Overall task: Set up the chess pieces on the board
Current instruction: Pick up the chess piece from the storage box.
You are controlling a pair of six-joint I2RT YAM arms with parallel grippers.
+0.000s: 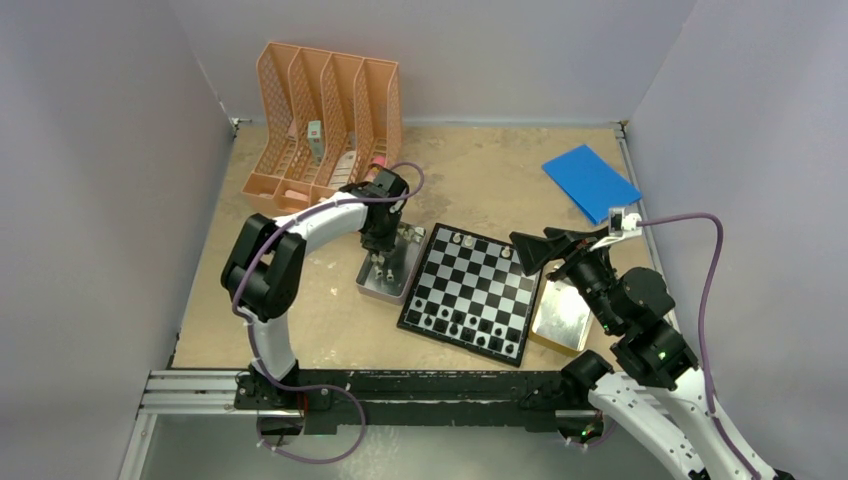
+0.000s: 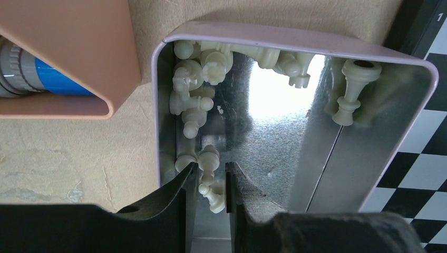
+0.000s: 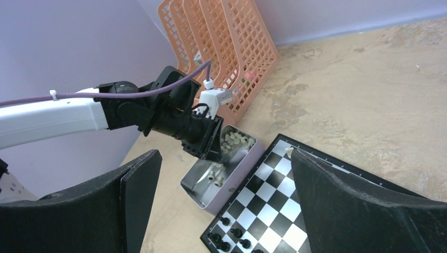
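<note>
Pale lilac walls (image 1: pixel 100 150) box the tan, scuffed tabletop (image 1: pixel 480 170) in on three sides. Just beyond the left fingers (image 2: pixel 176 203) stands a peach mesh file rack (image 1: pixel 330 110). Well beyond the right fingers (image 3: pixel 132 190), near the side wall, lies a blue sheet (image 1: pixel 590 180). A metal rail (image 1: pixel 190 385) edges the near side. Light is soft and even.

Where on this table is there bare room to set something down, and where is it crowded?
Bare tabletop lies behind the board, between the orange rack and the blue sheet, and near-left of the left tin. The board's middle rows are bare too. Crowded: the left tin, with white pieces and the left gripper inside.
</note>
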